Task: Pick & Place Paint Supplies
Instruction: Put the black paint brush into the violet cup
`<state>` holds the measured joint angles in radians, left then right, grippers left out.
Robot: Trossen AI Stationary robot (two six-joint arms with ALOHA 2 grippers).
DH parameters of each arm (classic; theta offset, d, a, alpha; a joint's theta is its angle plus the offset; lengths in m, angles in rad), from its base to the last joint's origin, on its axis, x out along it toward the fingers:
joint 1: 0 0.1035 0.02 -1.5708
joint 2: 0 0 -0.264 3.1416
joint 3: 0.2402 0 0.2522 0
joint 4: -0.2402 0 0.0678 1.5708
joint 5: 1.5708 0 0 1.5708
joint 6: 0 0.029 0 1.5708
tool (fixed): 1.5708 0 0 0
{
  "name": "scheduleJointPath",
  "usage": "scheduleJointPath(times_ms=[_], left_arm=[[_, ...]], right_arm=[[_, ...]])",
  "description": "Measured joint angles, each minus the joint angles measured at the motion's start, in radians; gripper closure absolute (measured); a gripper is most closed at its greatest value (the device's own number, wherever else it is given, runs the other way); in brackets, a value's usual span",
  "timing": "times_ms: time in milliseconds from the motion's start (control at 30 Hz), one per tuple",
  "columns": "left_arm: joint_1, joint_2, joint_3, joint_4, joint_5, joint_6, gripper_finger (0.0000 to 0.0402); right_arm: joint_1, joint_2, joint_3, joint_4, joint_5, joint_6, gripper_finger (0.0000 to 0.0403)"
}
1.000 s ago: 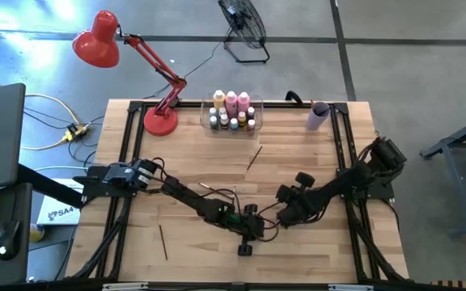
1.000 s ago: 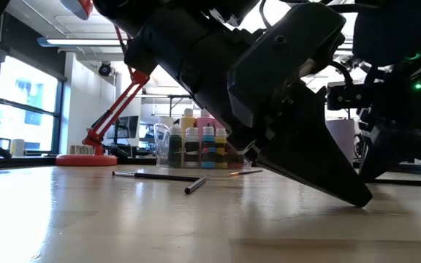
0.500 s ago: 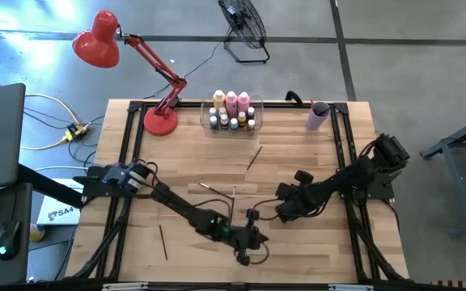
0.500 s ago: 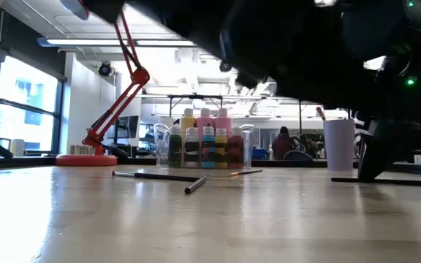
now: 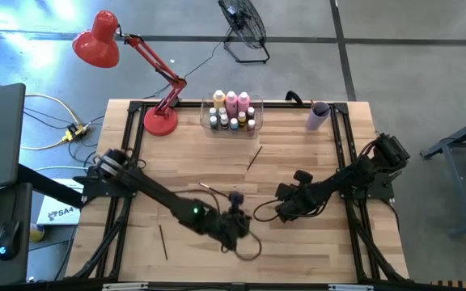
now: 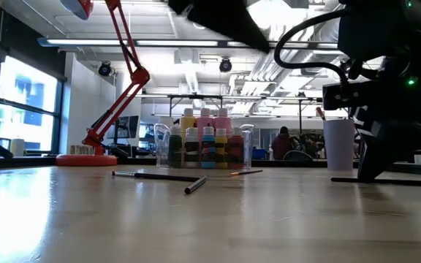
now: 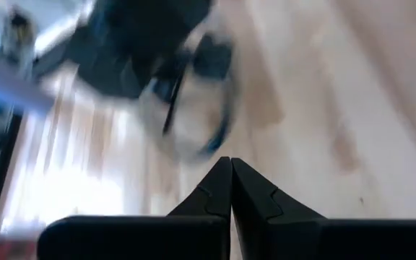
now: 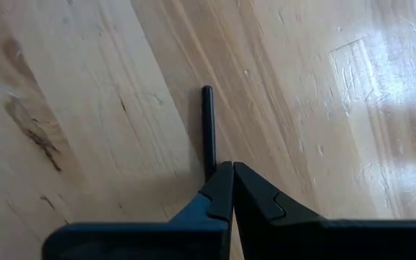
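Thin brushes lie around my arms at mid-table; bottles [image 5: 231, 110] sit in the bin [image 5: 216, 103] at the far edge. My right claw [image 8: 227, 189] is shut, its tips on a brush [image 8: 208, 130]; my left claw [image 7: 230, 186] is shut, holding nothing.

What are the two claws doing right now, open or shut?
Left gripper: shut, holding nothing visible.
Right gripper: shut; a paintbrush sticks out past its tips.
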<state>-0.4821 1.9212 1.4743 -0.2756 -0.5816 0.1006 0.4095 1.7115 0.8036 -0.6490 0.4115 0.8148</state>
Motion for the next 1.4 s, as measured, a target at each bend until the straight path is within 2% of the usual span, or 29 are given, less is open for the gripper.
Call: scheduleJointPath(times_ms=[67,200,500,767,1167,1267,1400], left_arm=[[0.019,-0.033,-0.020,-0.070,0.000,-0.054,0.0401],[0.060,-0.067,-0.100,-0.061,0.017,-0.110,0.0401],[0.146,-0.155,-0.348,0.125,0.052,-0.154,0.0401],[0.191,-0.357,-0.539,0.178,0.052,-0.142,0.0401],[0.268,-0.672,-0.799,0.231,0.090,-0.098,0.0402],[0.269,-0.728,-0.846,0.290,0.096,-0.098,0.0401],[0.266,-0.761,-0.855,0.285,0.105,-0.097,0.0401]], right_arm=[[0.000,0.000,0.000,0.003,0.002,-0.008,0.0401],[0.000,0.000,-0.001,0.005,0.003,-0.027,0.0401],[-0.001,-0.057,-0.006,0.012,-0.013,-0.034,0.0401],[-0.001,-0.134,-0.004,0.041,-0.007,-0.066,0.0401],[-0.003,-0.137,-0.003,0.065,0.009,-0.086,0.0401],[-0.009,-0.137,-0.002,0.067,0.010,-0.087,0.0401],[-0.025,-0.137,-0.002,0.066,0.019,-0.091,0.0401]])
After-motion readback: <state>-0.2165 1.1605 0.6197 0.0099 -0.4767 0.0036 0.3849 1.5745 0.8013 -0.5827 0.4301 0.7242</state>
